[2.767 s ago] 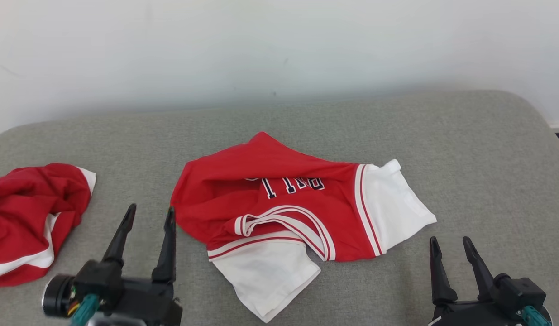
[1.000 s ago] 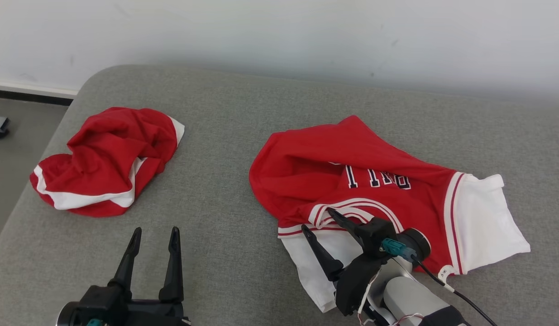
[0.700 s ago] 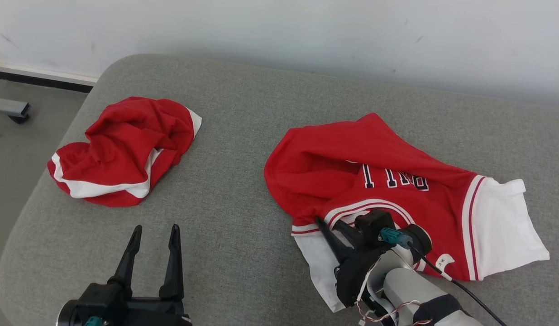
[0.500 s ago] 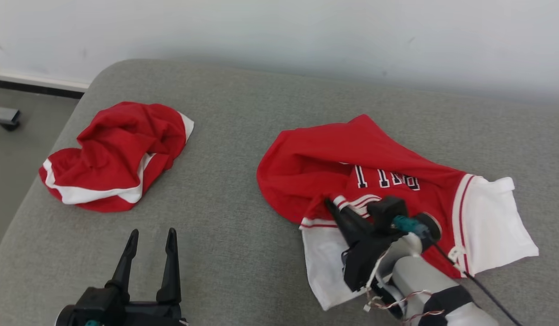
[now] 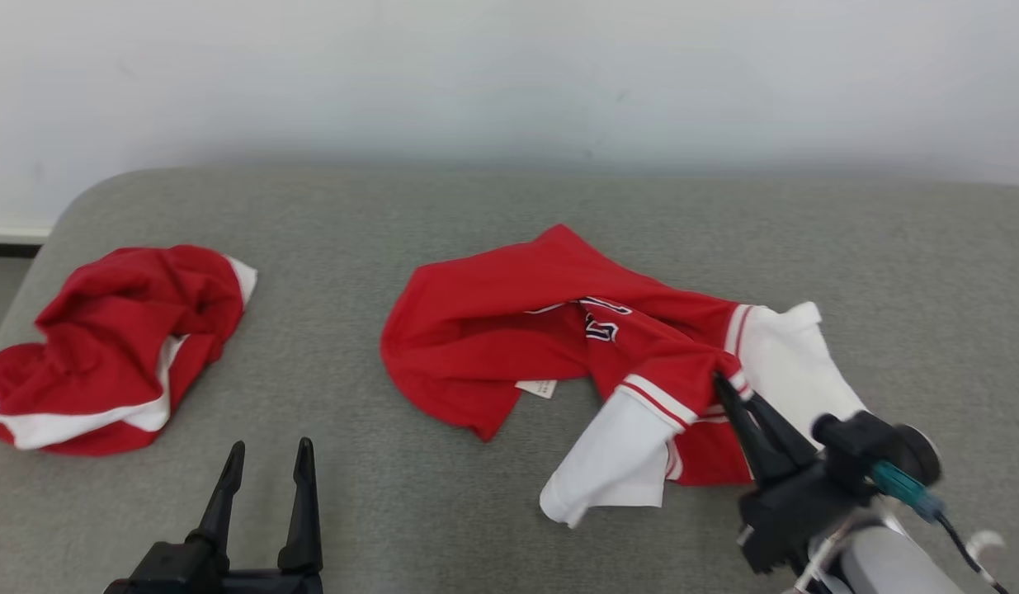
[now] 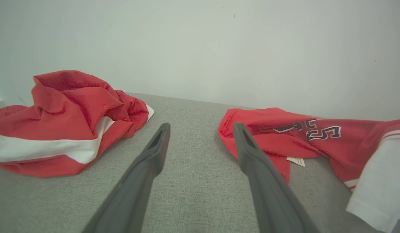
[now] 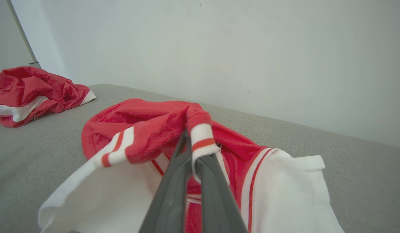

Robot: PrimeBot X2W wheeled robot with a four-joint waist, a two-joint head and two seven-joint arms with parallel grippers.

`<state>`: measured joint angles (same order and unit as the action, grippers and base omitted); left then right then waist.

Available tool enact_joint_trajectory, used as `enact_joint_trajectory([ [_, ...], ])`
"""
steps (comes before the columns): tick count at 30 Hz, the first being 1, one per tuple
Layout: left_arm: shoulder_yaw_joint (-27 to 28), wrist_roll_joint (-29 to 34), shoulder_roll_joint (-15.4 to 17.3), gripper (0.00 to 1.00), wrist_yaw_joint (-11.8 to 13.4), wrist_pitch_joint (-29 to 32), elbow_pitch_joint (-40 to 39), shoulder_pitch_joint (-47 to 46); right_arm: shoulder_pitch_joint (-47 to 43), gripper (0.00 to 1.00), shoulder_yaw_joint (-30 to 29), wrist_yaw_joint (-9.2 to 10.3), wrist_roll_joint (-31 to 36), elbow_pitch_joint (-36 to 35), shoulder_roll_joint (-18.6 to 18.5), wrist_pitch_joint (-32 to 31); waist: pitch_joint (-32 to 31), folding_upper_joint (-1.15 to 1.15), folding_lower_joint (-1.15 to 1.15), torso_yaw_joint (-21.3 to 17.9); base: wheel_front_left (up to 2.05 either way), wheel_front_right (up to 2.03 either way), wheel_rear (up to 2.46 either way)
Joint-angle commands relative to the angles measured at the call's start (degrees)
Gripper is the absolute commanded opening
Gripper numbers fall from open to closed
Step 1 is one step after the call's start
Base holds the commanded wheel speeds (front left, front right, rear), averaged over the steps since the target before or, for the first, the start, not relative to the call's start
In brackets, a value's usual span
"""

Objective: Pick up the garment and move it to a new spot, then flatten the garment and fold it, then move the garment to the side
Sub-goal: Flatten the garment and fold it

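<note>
Running the garment job remotely right now, and the right gripper (image 5: pixel 721 381) is clamping tight on the garment (image 5: pixel 492 330), the red jersey with white sleeves. Its two fingers are pressing together on the striped rib trim (image 7: pixel 200 137), which is looping up over the fingertips in the right wrist view, so I'm reading that as a real pinch and not a graze.

The garment is lying rumpled around the middle of the grey cushion (image 5: pixel 352 214). The held edge is lifting off the cushion on the right, and a white sleeve (image 5: pixel 608 462) is draping down from beside the pinch onto it. The left gripper (image 5: pixel 270 445) is sitting wide with nothing in it, low at the front and well apart from the garment. A second red-and-white heap (image 5: pixel 105 346) is lying off to the left, and I'm leaving that alone.

Handling-wise I'm expecting a light, floppy knit with no stiffness at all, so it's going to be draping and dragging rather than travelling as one piece. The rib trim is the thicker, doubled bit, so I'm thinking it's a decent hold, less likely to be slipping out than a single layer. A single pinch point is going to be letting the rest bunch up, though. For the flattening I'm planning on bringing the left gripper in on a shoulder or hem corner.
</note>
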<state>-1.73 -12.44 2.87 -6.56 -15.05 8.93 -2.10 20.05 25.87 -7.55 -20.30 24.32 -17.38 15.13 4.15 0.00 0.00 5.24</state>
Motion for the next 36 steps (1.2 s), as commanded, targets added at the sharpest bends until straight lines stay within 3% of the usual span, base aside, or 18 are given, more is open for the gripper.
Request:
enact_joint_trajectory([
  [1, 0.1, 0.29, 0.03, 1.0, -0.19, -0.19, 0.24, 0.73, -2.18, 0.0, -1.21, 0.13, 0.62, -1.71, -0.88, 0.0, -0.58, 0.0, 0.0, -3.01, 0.0, 0.0, 0.0],
  [8, 0.21, 0.14, 0.03, 1.0, -0.26, -0.19, 0.6, 0.75, -11.84, 0.0, -8.89, 0.13, 1.68, -8.15, -4.86, 0.01, -0.77, 0.0, 0.0, -5.15, 0.0, 0.0, 0.0],
  [17, -0.83, -0.16, 0.05, 1.0, 0.47, -0.19, 0.39, 1.09, -19.13, 0.0, -18.85, 0.13, 0.6, -8.19, -8.43, -1.28, -0.81, 0.0, 0.0, -5.03, 0.0, 0.0, 0.0],
  [18, -0.64, -0.19, 0.05, 1.0, 0.42, -0.19, 0.48, 1.2, -19.36, 0.6, -19.64, 0.13, 0.92, -8.23, -8.13, -1.56, -0.89, 0.0, 0.0, -5.02, 0.0, 0.0, 0.0],
  [19, -0.42, -0.23, 0.04, 1.0, 0.36, -0.19, 0.59, 1.28, -19.56, 0.98, -20.27, 0.13, 1.24, -8.5, -7.57, -1.77, -0.98, 0.0, 0.0, -5.05, 0.0, 0.0, 0.0],
  [30, 1.22, 0.12, 0.03, 1.0, 0.16, -0.19, 0.61, 2.09, -21.41, 1.0, -25.89, 0.13, 5.21, -15.85, -2.63, -2.13, -2.63, 0.0, 0.0, -6.46, 0.0, 0.0, 0.0],
  [36, 1.4, 0.48, 0.04, 1.0, 0.43, -0.19, -0.07, 2.03, -21.87, 1.0, -25.6, 0.13, 6.06, -19.28, -0.02, -1.32, -2.68, 0.0, 0.0, -6.93, 0.0, 0.0, 0.0],
])
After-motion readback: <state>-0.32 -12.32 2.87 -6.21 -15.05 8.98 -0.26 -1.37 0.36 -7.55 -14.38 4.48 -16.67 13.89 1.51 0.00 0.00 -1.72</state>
